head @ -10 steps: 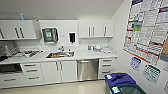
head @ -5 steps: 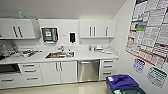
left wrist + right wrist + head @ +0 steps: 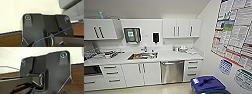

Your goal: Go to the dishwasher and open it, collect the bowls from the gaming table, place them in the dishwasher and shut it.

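Gripper state cannot be told for either arm — both wrist views look past robot hardware toward pale wall and brown floor, suggesting lowered arms. The dishwasher point(image 3: 172, 71), closed, sits under the counter, right of the sink point(image 3: 142, 56). Risk: the blue bin point(image 3: 207, 84) nearby could obstruct the approach.

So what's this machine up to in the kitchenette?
Nothing is being handled just now. The robot is facing a kitchen counter with a sink, and the stainless-steel dishwasher under the counter is shut. A bin with a purple lid stands by the poster wall. No bowls are in sight here.
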You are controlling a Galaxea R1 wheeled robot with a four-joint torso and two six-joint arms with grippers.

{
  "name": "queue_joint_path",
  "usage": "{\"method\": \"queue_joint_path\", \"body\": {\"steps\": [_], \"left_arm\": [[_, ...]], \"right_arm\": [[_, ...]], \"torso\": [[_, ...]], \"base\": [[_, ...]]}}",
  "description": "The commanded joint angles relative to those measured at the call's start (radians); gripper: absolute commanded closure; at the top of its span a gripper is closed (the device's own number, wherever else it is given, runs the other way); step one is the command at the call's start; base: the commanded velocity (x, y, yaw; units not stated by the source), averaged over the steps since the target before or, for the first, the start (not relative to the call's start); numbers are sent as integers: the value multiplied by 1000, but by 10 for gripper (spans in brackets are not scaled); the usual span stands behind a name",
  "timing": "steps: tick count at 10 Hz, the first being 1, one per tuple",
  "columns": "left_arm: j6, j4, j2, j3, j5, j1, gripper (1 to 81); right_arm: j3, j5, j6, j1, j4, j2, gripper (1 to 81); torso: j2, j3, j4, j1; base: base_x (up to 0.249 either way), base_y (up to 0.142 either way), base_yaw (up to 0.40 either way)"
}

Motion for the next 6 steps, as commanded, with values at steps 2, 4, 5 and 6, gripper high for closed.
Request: {"method": "queue_joint_path", "body": {"steps": [2, 4, 5, 6], "left_arm": [[-5, 2, -16, 8, 43, -56, 10], [-5, -4, -19, 8, 42, -56, 10], [-5, -4, -21, 8, 42, -56, 10], [-5, -6, -22, 8, 42, -56, 10]], "right_arm": [[6, -55, -2, 62, -5, -23, 10], [5, -55, -2, 62, -4, -23, 10], [3, -55, -2, 62, -4, -21, 10], [3, -55, -2, 62, -4, -21, 10]], "torso": [[0, 0, 0, 0], [0, 0, 0, 0], [0, 0, 0, 0], [0, 0, 0, 0]], "base": [[125, 0, 0], [135, 0, 0], [138, 0, 0], [138, 0, 0]]}}
